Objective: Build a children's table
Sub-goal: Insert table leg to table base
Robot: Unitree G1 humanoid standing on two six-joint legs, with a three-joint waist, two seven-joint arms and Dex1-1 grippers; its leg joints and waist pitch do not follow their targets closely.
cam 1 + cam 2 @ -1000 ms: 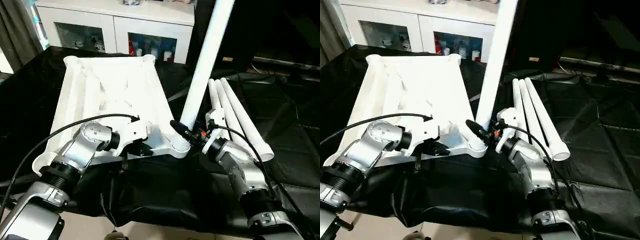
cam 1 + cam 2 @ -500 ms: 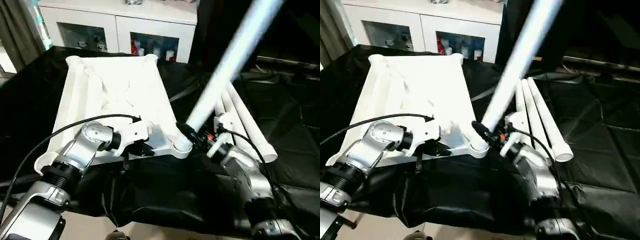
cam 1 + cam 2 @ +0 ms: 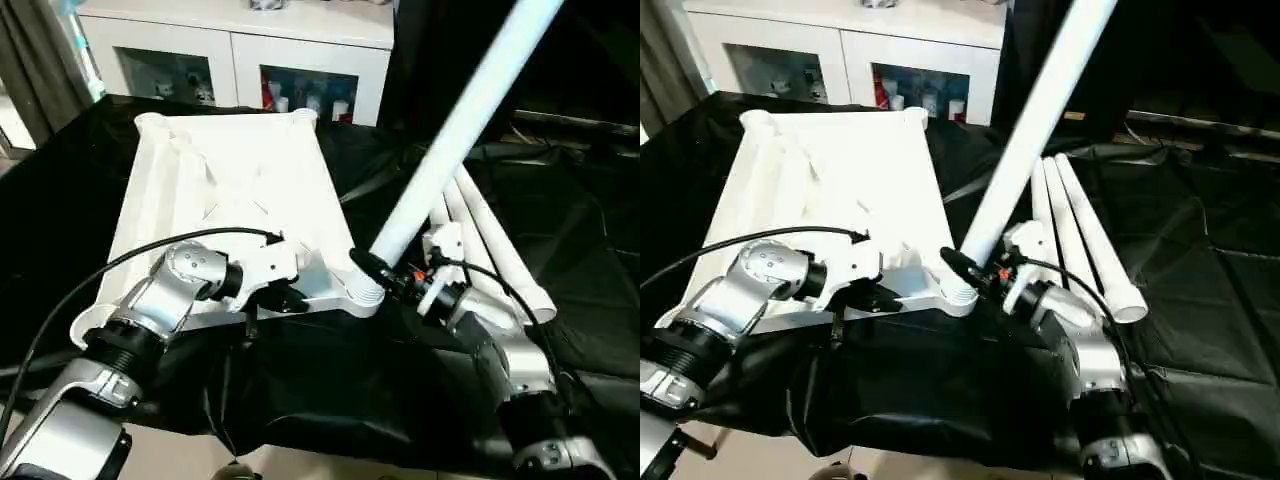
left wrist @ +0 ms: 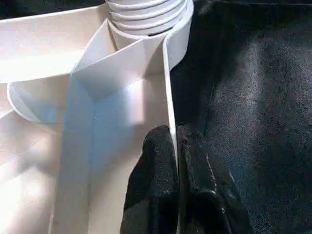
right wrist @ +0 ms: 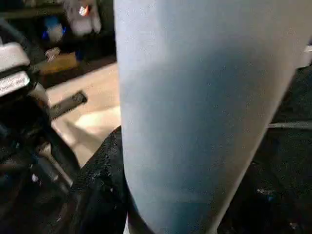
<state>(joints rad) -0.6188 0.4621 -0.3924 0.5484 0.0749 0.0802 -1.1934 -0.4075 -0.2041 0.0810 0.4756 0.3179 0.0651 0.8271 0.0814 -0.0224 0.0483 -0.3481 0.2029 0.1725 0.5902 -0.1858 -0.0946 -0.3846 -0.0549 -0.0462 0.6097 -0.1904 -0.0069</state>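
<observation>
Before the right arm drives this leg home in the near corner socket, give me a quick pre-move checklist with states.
1. Left gripper pinching the tabletop edge wall: ok.
2. Right gripper closed round the leg near its base: ok.
3. Leg's threaded end at the near corner socket: ok.
4. Leg upright over socket: not ok, it leans away to the right.
5. Thread engaged: cannot tell.
6. Three spare legs lying apart on the black cloth: ok.

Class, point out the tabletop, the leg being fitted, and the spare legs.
tabletop (image 3: 240,170), left eye view, ribbed underside.
leg being fitted (image 3: 450,130), left eye view, mid-shaft.
spare legs (image 3: 1095,250), right eye view, middle of the bundle.
</observation>
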